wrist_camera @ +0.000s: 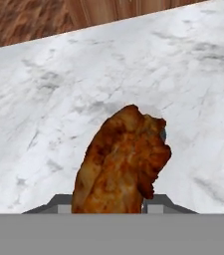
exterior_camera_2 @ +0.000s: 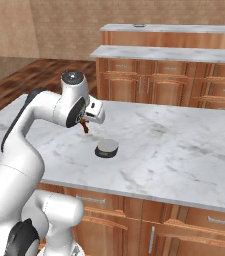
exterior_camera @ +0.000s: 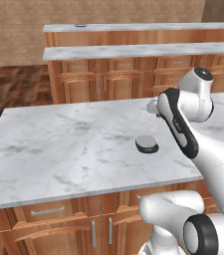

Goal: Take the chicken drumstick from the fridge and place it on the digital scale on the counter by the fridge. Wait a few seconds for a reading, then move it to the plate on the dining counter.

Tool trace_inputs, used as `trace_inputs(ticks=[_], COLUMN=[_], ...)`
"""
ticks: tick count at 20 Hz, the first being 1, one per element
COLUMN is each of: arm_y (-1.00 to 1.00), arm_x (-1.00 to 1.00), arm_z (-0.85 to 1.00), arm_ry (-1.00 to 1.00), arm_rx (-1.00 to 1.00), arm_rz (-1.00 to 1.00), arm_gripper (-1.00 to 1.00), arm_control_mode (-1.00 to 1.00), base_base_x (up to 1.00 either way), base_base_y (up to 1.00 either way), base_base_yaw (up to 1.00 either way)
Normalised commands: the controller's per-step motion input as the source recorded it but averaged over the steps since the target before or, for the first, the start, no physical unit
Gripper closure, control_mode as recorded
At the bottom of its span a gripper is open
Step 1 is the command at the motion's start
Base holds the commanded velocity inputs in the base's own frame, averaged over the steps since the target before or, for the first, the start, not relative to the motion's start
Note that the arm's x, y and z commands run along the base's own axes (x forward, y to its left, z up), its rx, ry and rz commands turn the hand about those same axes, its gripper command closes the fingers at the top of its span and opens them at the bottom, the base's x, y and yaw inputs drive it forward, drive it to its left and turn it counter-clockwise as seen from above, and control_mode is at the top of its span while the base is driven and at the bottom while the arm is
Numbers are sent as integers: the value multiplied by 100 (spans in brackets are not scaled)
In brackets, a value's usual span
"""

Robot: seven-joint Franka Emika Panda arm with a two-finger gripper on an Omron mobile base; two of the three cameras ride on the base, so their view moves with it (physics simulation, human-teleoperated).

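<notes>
Drumstick: chicken drumstick, reddish-brown and glossy, is clamped in the hand; in the hand view it rises from between the finger tips and covers the middle of the picture.
Hand: closed narrow on the chicken drumstick; in the right base view the meat hangs as a small dark red piece below the white wrist.
Hand position: above the tabletop, held clear of its surface, just beside the digital scale on the side nearer the arm's base in the right base view.
Scale: digital scale is a low round disc with a dark base and a flat grey top, standing on the white marble tabletop with nothing on it; in the left base view it lies just left of the forearm.
Drumstick to scale: apart, not touching; in the hand view a sliver of grey shows behind the right edge of the meat.
Tabletop: white marble with grey veining, on wooden cabinets with bar handles.
Background: two further marble-topped wooden counters stand behind, stepped one above the other; a small dark item lies on the upper one, too small to identify.
Floor: dark wood planks to the left.
</notes>
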Motion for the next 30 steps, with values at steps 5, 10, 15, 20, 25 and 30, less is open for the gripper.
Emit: trace_inputs(ticks=[5,10,15,20,25,30], arm_y=[0,0,0,0,0,0], arm_x=[0,0,0,0,0,0], arm_z=[0,0,0,0,0,0], arm_ry=[0,0,0,0,0,0], arm_rx=[0,0,0,0,0,0], arm_rz=[0,0,0,0,0,0], arm_gripper=[100,100,100,100,100,100], arm_control_mode=[100,100,100,100,100,100], base_base_x=[-32,-12,-3,-3,-7,-2], base_base_y=[77,100,100,100,100,100], base_base_yaw=[0,3,2,1,0,0])
